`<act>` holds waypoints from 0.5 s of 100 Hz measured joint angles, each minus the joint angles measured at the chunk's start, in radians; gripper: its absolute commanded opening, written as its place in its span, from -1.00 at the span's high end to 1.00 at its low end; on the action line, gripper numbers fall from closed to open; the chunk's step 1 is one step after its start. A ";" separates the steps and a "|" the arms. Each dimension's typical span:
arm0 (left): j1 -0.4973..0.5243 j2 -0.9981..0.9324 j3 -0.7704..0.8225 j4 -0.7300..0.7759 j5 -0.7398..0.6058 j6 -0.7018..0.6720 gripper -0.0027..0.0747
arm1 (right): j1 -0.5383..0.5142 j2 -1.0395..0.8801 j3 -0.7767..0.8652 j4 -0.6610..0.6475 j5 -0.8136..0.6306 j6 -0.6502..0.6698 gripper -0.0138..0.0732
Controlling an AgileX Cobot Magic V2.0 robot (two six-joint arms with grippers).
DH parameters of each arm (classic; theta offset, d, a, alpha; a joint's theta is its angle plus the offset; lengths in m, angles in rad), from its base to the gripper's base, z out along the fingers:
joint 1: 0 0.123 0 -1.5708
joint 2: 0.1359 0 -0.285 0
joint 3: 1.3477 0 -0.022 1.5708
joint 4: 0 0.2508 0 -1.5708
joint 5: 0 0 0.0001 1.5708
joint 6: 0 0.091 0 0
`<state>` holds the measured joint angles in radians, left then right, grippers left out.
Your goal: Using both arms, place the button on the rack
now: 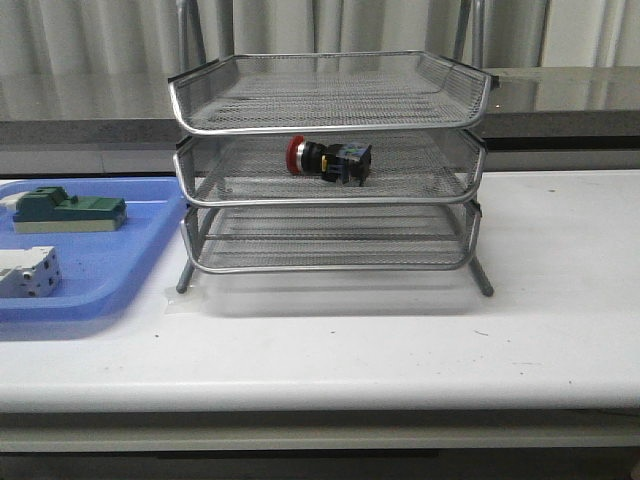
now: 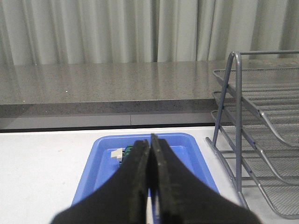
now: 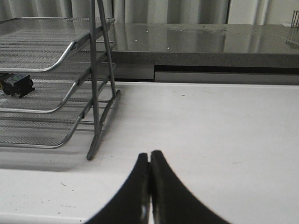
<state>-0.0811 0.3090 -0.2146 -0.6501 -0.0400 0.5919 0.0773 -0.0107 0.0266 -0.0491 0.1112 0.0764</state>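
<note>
The button (image 1: 329, 160), red head to the left and blue-black block to the right, lies on its side in the middle tier of the silver wire-mesh rack (image 1: 330, 205). Its dark rear end (image 3: 17, 85) also shows in the right wrist view, inside the rack (image 3: 70, 49). Neither arm appears in the front view. My left gripper (image 2: 150, 141) is shut and empty, above the blue tray (image 2: 196, 154), with the rack (image 2: 261, 116) to its side. Shut on nothing as well, my right gripper (image 3: 149, 156) hangs over bare white table beside the rack's leg.
On the table's left, a flat blue tray (image 1: 150, 255) holds a green block part (image 1: 68, 211) and a white-grey terminal block (image 1: 28, 272). A grey counter ledge and curtains run behind the table. The rack's legs (image 1: 483, 277) stand on the white tabletop.
</note>
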 measured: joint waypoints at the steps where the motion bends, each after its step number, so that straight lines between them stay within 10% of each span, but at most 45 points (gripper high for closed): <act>1: 0.000 0.000 0.000 0.000 0.000 0.000 0.98 | 0.000 0.000 0.000 0.000 0.000 0.000 0.81; 50: 0.000 0.000 0.000 0.053 0.000 0.000 0.98 | 0.000 0.000 0.000 0.000 0.000 0.000 0.81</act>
<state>-0.0811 0.3090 -0.2146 -0.5972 -0.0400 0.5919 0.0773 -0.0107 0.0266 -0.0491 0.1108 0.0764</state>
